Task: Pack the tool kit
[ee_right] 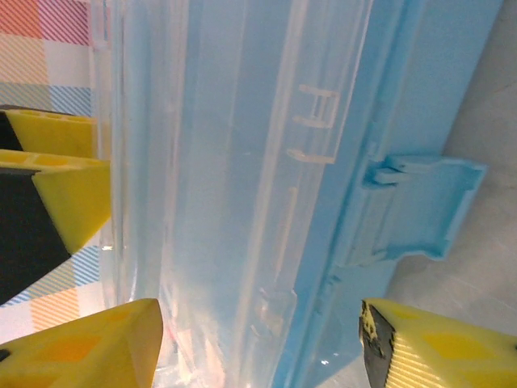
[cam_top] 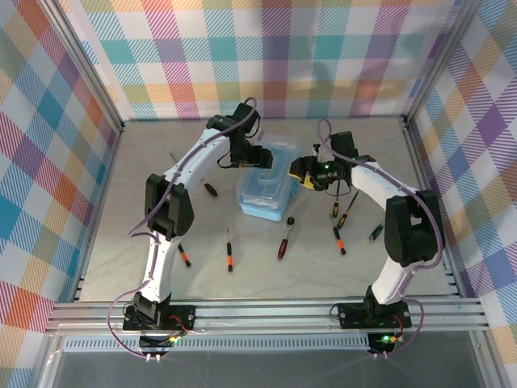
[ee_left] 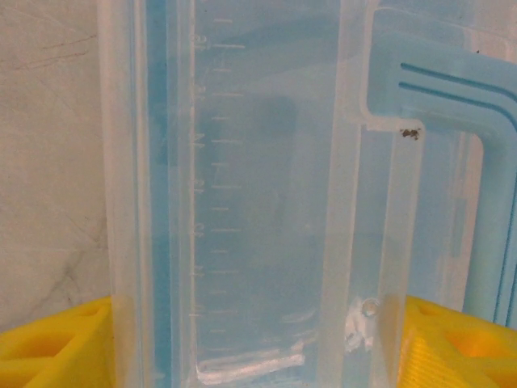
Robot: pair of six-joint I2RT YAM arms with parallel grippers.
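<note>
From above, we see the light-blue box (cam_top: 266, 194) in the middle of the table (cam_top: 161, 267), between the left gripper (cam_top: 242, 155) and the right gripper (cam_top: 300, 174). Screwdrivers (cam_top: 230, 250) and a ratchet (cam_top: 285, 240) lie loose in front of it. At the left wrist, the yellow left fingers (ee_left: 56, 347) pinch the clear lid (ee_left: 266, 202) by its edges. At the right wrist, the right fingers (ee_right: 89, 347) stand spread around the lid and the blue wall.

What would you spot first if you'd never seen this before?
The light-blue box with its clear lid sits mid-table, with the left gripper and the right gripper at either side of it. Next come the screwdrivers and a metal ratchet scattered on the table in front, and the bright checked walls all round.
</note>
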